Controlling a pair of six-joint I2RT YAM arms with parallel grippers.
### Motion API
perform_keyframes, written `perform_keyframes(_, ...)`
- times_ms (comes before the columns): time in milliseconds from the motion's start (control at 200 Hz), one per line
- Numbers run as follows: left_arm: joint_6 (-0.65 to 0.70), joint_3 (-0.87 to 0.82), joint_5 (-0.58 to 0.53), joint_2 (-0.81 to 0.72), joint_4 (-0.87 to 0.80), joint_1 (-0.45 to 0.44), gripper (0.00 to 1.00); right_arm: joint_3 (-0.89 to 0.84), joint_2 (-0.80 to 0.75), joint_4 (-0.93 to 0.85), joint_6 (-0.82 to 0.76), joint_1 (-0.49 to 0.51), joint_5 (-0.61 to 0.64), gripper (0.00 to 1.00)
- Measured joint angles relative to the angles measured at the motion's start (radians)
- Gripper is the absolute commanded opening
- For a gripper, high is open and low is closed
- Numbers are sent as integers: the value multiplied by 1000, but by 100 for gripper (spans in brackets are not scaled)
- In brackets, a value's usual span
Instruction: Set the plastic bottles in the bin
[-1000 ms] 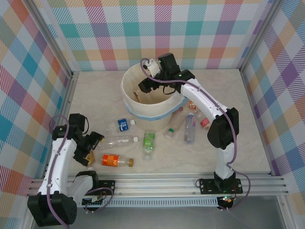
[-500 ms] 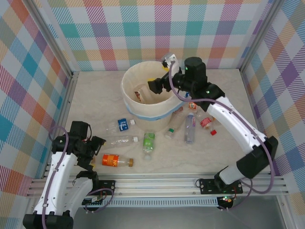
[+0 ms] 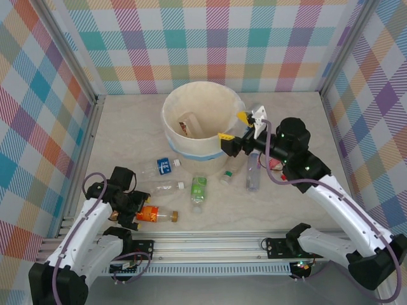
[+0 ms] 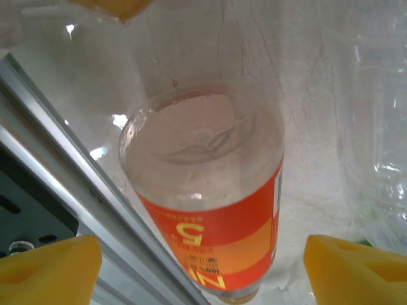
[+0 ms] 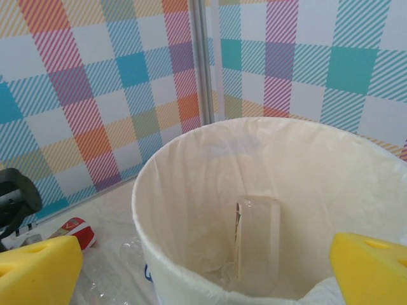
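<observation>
Marble tabletop [image 3: 127, 127]: orange-label bottle [image 4: 213, 216] between fingers [image 4: 48, 270] of open left claw [image 4: 203, 270]; right claw [image 3: 234, 127] open.

The bin [image 3: 184, 145] stands upper centre, the right gripper [image 3: 234, 126] spread at its right rim, the left gripper [image 3: 134, 215] lower left at an orange-labelled bottle [image 3: 152, 215].

Bottle with orange label [image 4: 203, 190]: clear plastic, glossy, highlights noted on the base; label printed, smooth and shiny.
Bin [image 5: 159, 241]: cream wall, matt; lined with a thin, wrinkled, translucent plastic liner [image 5: 318, 171].
Bottle inside bin [image 5: 257, 241]: clear plastic, slightly glossy.
Table [image 3: 127, 127]: pale marbled top, smooth, faint sheen recorded.
Rail [image 4: 63, 152]: silver metal, satin finish.
Pads [image 5: 38, 273] of right gripper [image 5: 206, 270]: yellow, matt, foam-like.
Walls [image 3: 254, 44]: checked print, matt; cloth or paper not determined.
</observation>
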Motion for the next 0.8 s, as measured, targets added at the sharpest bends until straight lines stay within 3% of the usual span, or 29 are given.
perform_keyframes(280,25,-110,14,52,184,-2,78,-31,-53,-27,-2,0,48,100)
perform_keyframes(490,46,-169,0,7,312,-3,66,-31,-47,-54,9,0,56,100)
perform_keyframes(800,90,-201,-7,-145,345,-3,47,-31,-47,-53,41,0,57,100)
